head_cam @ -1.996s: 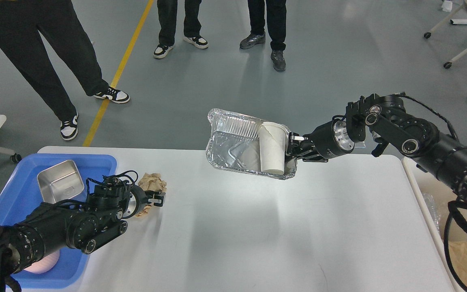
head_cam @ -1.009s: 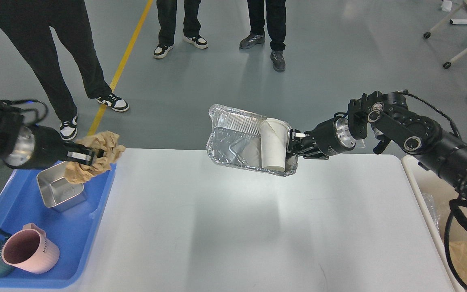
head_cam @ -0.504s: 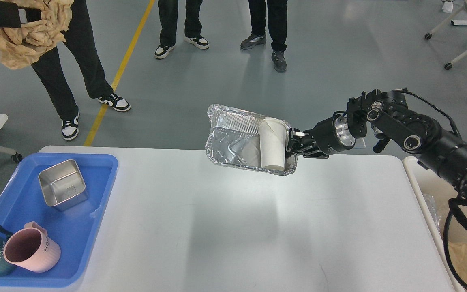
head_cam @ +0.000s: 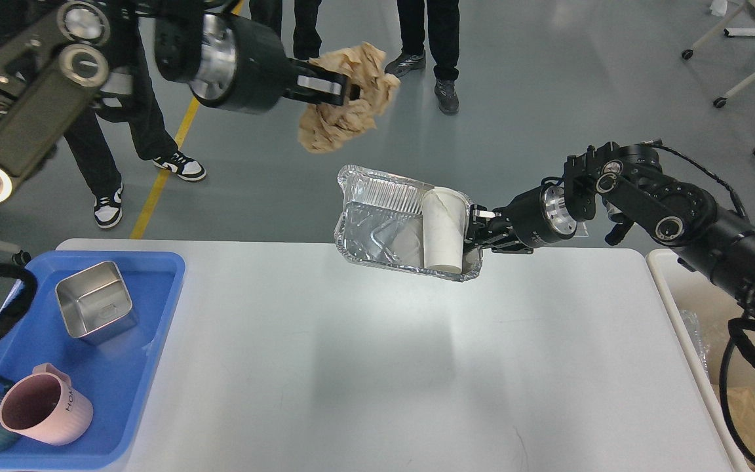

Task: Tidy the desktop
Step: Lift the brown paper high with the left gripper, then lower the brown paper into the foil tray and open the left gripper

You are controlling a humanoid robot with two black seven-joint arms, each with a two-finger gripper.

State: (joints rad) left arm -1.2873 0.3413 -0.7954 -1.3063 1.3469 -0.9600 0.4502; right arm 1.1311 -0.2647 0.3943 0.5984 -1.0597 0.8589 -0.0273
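My left gripper (head_cam: pixel 345 88), clamped on crumpled brown paper (head_cam: pixel 346 98), hangs just up-left of the tilted foil tray (head_cam: pixel 377 226) my right gripper (head_cam: pixel 476 237) pinches above the white desktop (head_cam: pixel 384 367).

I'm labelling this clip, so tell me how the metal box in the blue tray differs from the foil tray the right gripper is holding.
The metal box is small, smooth-walled and empty, resting in the blue tray; the foil tray is larger, crinkled, held tilted above the desktop by the right gripper, with a paper cup inside. Both are silvery.
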